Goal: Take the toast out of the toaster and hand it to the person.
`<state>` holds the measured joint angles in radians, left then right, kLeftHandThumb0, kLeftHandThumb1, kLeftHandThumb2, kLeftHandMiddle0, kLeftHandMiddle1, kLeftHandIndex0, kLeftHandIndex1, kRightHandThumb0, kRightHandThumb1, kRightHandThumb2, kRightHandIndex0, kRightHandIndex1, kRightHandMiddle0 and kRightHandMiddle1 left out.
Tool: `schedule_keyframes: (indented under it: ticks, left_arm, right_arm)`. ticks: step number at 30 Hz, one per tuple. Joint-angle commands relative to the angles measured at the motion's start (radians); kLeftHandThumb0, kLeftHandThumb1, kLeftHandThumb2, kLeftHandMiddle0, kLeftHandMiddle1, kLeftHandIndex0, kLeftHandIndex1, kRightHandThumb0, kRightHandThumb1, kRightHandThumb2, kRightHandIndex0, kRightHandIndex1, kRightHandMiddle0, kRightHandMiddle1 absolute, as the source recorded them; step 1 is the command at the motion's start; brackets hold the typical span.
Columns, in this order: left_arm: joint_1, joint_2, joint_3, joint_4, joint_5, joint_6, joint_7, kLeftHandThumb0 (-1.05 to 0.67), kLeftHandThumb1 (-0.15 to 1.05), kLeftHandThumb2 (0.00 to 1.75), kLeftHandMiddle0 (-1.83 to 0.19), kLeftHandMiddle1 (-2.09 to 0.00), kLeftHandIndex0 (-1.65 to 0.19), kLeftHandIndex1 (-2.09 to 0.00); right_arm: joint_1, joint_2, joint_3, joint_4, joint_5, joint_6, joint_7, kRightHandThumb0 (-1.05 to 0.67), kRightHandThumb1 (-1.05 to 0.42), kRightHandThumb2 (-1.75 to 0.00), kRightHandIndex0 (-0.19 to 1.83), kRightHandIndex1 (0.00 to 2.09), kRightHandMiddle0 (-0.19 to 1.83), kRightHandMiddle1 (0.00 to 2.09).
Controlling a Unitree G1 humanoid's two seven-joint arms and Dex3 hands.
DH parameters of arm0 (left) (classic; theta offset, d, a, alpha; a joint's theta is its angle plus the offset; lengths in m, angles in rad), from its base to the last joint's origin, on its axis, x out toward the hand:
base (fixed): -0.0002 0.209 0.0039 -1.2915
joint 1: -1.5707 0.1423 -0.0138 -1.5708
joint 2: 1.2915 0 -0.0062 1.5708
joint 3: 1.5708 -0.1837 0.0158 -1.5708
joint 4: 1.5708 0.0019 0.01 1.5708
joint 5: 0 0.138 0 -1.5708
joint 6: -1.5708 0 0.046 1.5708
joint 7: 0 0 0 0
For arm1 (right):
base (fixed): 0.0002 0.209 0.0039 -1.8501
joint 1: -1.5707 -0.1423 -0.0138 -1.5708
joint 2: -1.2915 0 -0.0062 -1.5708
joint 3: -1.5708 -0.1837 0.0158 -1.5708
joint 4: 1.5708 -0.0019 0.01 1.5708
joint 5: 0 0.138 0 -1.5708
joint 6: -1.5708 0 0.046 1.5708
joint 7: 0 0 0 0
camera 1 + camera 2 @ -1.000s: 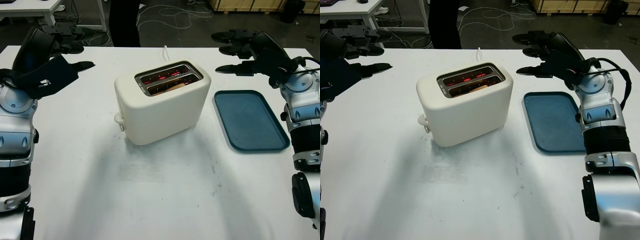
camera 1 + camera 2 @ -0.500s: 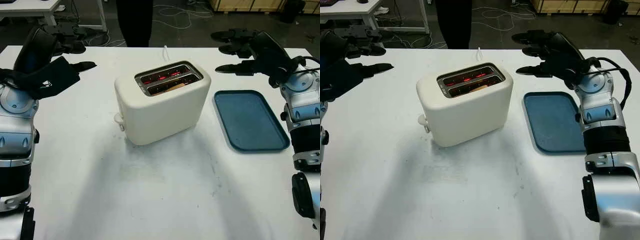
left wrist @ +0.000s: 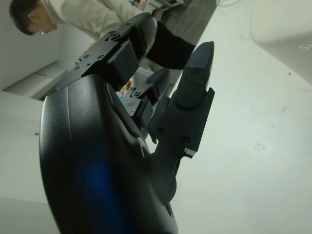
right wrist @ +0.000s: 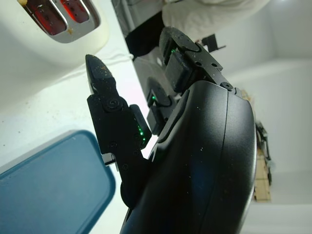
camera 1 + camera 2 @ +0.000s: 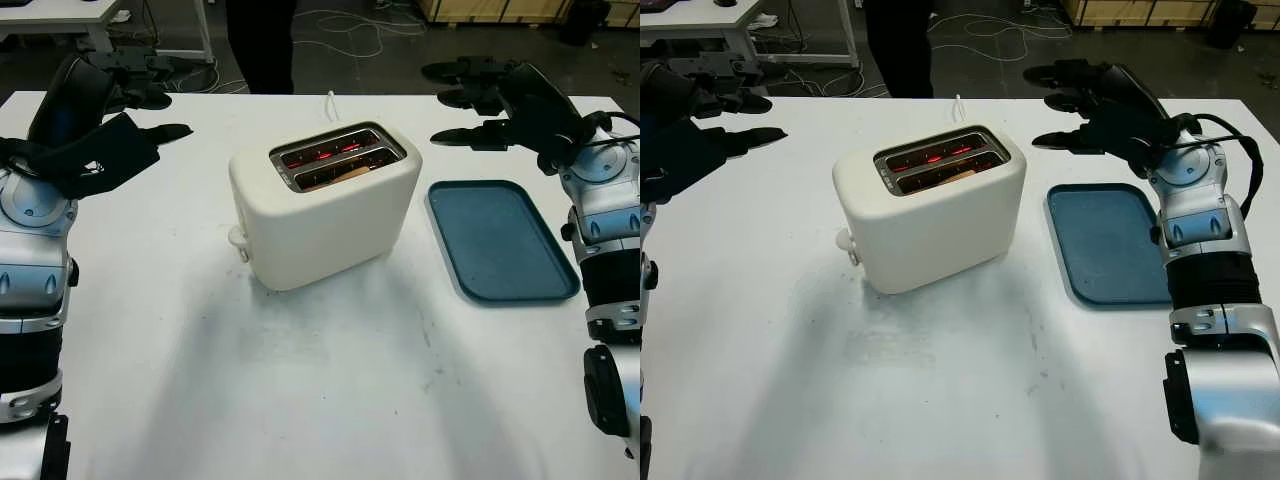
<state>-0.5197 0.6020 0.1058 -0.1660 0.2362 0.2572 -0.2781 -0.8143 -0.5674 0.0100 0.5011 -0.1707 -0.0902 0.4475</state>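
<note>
Between the two raised hands: white table point(image 5: 300, 390), cream toaster point(image 5: 325, 205), elements glowing. Blue tray point(image 5: 500, 240) below right hand point(image 5: 490, 105), open, empty. Left hand point(image 5: 120, 110) open, empty. Toast point(image 5: 335, 174) low in near slot; reach straight down, pinch its edge.

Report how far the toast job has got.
Done: nothing yet. The toast sits low in the near slot of the cream two-slot toaster, whose elements glow red. In hand: nothing; the left hand is open above the table's far left, the right hand open beyond the blue rectangular tray. Left: grasp the toast, lift it out, pass it to the person behind the table.
</note>
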Motion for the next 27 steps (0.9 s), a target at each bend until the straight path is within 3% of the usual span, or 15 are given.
schedule_keyframes:
  ticks: [1,17,27]
  left_arm:
    - [0.001,0.001,0.000,0.002,-0.005,-0.011,-0.002,-0.32,0.84,0.00,-0.62,-0.48,-0.73,-0.06]
    - [0.004,0.002,0.003,0.002,-0.006,-0.019,-0.002,-0.29,0.84,0.00,-0.59,-0.53,-0.72,-0.05]
    - [0.005,0.000,-0.003,-0.029,0.002,0.045,-0.004,-0.26,0.84,0.00,-0.56,-0.53,-0.72,-0.05]
  right_arm:
    - [0.011,-0.009,0.001,-0.004,0.003,-0.010,-0.002,-0.19,-0.80,0.00,0.54,0.01,0.52,0.01]
    - [0.008,-0.007,0.002,0.000,0.002,0.007,-0.004,-0.20,-0.80,0.00,0.52,0.00,0.51,0.00]
    - [0.009,0.001,0.004,-0.010,-0.003,0.024,-0.012,-0.17,-0.80,0.00,0.55,0.01,0.53,0.01]
